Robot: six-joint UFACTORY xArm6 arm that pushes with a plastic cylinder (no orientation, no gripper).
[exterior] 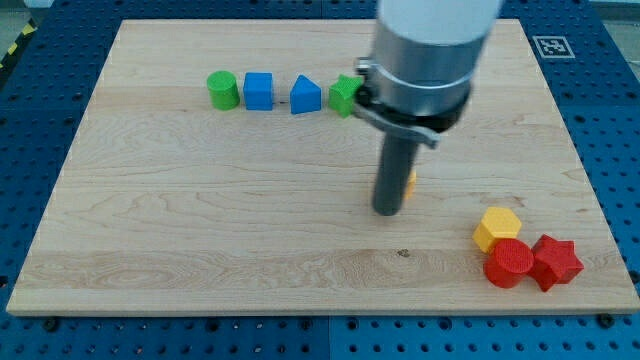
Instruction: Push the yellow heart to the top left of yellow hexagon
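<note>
The yellow hexagon (496,227) lies at the lower right of the wooden board (200,220). The yellow heart (411,182) is almost wholly hidden behind my rod; only a small yellow sliver shows at the rod's right side. My tip (386,211) rests on the board just in front of and to the left of that sliver, well to the left of the hexagon. The arm's grey body (425,60) fills the view's top centre-right.
A red cylinder (509,263) touches the hexagon from below, with a red star beside the cylinder. Along the top stand a green cylinder (222,90), a blue cube (258,90), a blue pentagon-like block (306,96) and a green star (345,96), partly hidden by the arm.
</note>
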